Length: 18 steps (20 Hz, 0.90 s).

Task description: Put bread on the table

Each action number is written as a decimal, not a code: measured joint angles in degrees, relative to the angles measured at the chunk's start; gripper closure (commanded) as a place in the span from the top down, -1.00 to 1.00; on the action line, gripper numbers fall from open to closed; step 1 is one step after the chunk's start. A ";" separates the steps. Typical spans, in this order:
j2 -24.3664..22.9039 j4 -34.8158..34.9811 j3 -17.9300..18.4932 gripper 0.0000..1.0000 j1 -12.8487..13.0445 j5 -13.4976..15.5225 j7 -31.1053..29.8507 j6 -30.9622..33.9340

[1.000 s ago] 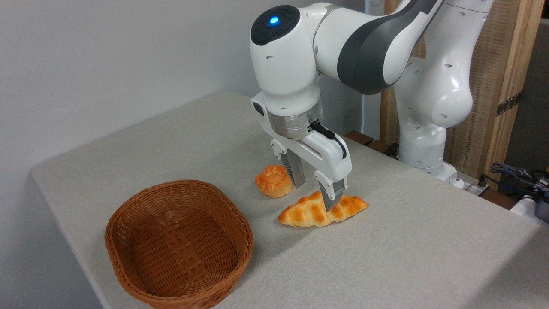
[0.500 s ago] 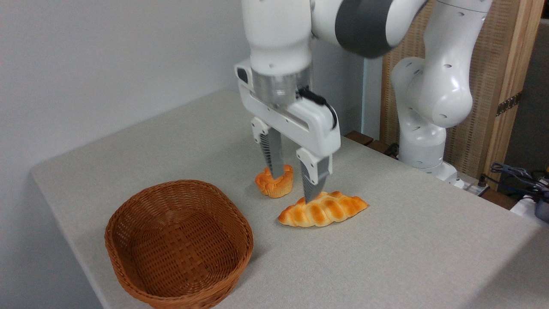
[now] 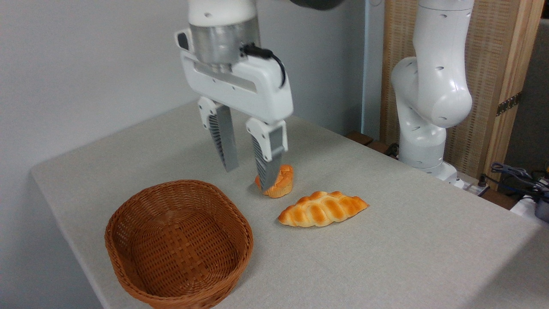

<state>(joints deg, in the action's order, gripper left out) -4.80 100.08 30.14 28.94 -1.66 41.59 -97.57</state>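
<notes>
The claw [image 3: 248, 178] hangs empty, its finger partly hiding the bun [image 3: 279, 182].

Glossy white arm [image 3: 431, 81], ribbed grey jaws, looping black cable [image 3: 274, 64].

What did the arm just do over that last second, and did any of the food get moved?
The gripper rose from around the braided bread and swung up and to the left, open and empty; its near finger now hides part of the round bun. The bread, already let go, lies where it was on the table. The bun and the basket did not move.
</notes>
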 measured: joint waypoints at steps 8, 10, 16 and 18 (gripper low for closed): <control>1.04 -3.41 -7.34 1.00 -2.98 0.00 -3.16 1.05; 1.06 -3.47 -12.70 1.00 -7.64 0.00 -3.16 1.24; 2.14 -3.47 -22.92 1.00 -17.17 -0.03 -3.16 1.85; 2.52 -3.47 -24.81 1.00 -19.47 -0.03 -3.16 1.86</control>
<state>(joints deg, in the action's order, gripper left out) -2.28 96.61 5.34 9.47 -1.68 38.43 -95.71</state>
